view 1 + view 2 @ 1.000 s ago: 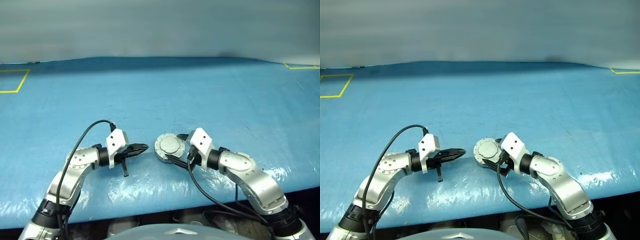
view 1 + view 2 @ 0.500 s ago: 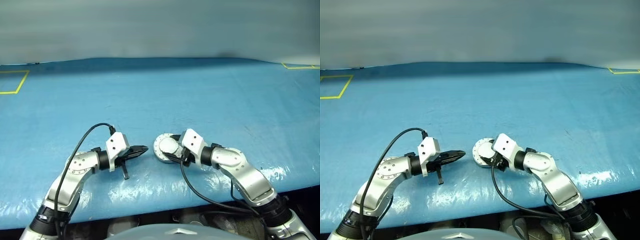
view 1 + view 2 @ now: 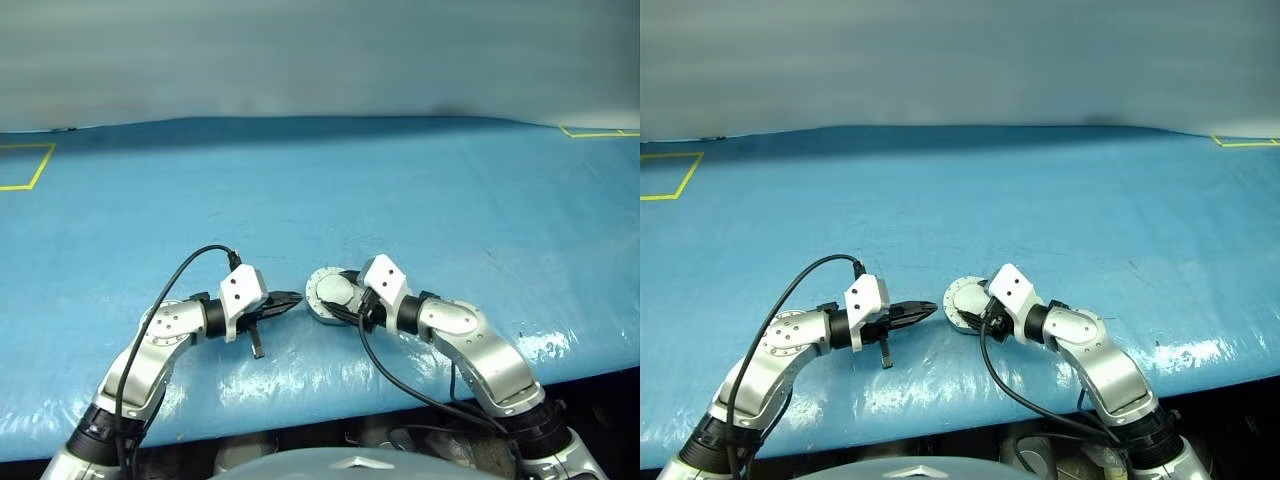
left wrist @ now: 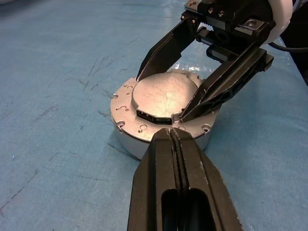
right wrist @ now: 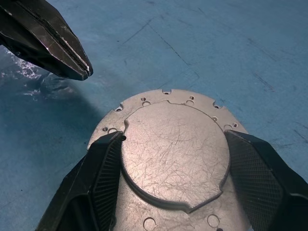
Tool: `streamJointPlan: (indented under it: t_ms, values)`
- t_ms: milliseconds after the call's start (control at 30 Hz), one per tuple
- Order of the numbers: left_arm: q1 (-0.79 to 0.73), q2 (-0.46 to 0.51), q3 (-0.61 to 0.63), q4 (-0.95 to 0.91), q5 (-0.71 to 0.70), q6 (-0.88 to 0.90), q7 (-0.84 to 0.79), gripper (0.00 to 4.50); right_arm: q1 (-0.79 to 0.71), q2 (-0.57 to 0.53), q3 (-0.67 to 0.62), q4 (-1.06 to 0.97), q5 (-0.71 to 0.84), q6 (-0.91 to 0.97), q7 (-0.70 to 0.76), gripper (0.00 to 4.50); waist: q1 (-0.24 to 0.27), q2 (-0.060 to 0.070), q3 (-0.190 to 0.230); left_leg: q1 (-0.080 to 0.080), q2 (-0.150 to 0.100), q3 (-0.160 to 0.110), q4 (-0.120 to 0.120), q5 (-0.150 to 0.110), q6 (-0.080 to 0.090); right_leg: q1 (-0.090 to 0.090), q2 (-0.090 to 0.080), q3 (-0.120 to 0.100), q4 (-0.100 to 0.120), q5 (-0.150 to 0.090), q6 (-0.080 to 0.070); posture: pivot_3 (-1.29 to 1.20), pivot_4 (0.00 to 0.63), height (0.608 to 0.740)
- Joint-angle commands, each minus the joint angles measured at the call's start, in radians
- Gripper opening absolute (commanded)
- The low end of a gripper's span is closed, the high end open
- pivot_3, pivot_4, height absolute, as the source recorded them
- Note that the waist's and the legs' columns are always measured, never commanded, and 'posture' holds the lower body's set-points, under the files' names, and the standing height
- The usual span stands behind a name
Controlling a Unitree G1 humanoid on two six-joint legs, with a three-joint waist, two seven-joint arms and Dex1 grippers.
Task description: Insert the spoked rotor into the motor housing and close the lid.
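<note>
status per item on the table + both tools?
motor housing: standing on the blue table cover, closed.
lid: down flat on the housing, between the right tool's fingers.
left tool: shut, empty, tip just off the housing's rim.
right tool: fingers set on either side of the lid's raised disc.

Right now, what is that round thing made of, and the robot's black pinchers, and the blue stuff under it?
The motor housing looks like bare metal: silver-grey, finely scratched, with drilled holes. The right gripper fingers look like black plastic or rubber, with cross-hatched pads. The table covering seems to be a blue plastic sheet: shiny, wrinkled near the edge.
</note>
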Motion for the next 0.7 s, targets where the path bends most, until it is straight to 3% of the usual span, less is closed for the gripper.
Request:
streamJointPlan:
  t_ms: [33, 200, 567, 700]
  values:
    - [-0.011, -0.004, -0.006, -0.010, 0.003, -0.022, 0.001, 0.00, 0.044, -0.025, 0.035, 0.086, -0.056, 0.025, -0.015, 3.02, 0.000, 0.000, -0.003, 0.000, 0.000, 0.000, 0.000, 0.000, 0.000, 0.000, 0.000, 0.000, 0.000, 0.000, 0.000, 0.00, 0.150, 0.740]
    - [-0.012, -0.006, -0.012, -0.012, 0.009, -0.024, 0.008, 0.00, 0.057, -0.037, 0.046, 0.160, -0.120, -0.005, -0.059, 3.02, 0.001, 0.001, -0.011, 0.003, 0.000, 0.000, 0.000, 0.000, 0.000, -0.001, 0.000, 0.000, 0.000, -0.002, 0.002, 0.00, 0.150, 0.740]
    - [-0.006, -0.009, -0.024, -0.017, 0.022, -0.027, 0.017, 0.00, 0.093, -0.043, 0.017, 0.174, -0.086, 0.019, -0.048, 3.02, 0.006, 0.002, -0.027, 0.008, 0.000, 0.000, 0.000, 0.001, 0.000, 0.002, -0.002, 0.000, 0.000, -0.001, 0.002, 0.00, 0.150, 0.740]
    - [-0.006, -0.010, -0.021, -0.018, 0.019, -0.025, 0.019, 0.00, 0.129, -0.045, -0.047, 0.144, -0.043, 0.015, -0.054, 3.02, 0.015, 0.001, -0.027, 0.007, 0.000, -0.001, 0.000, 0.000, 0.001, 0.002, -0.002, 0.000, -0.001, -0.001, 0.002, 0.00, 0.150, 0.740]
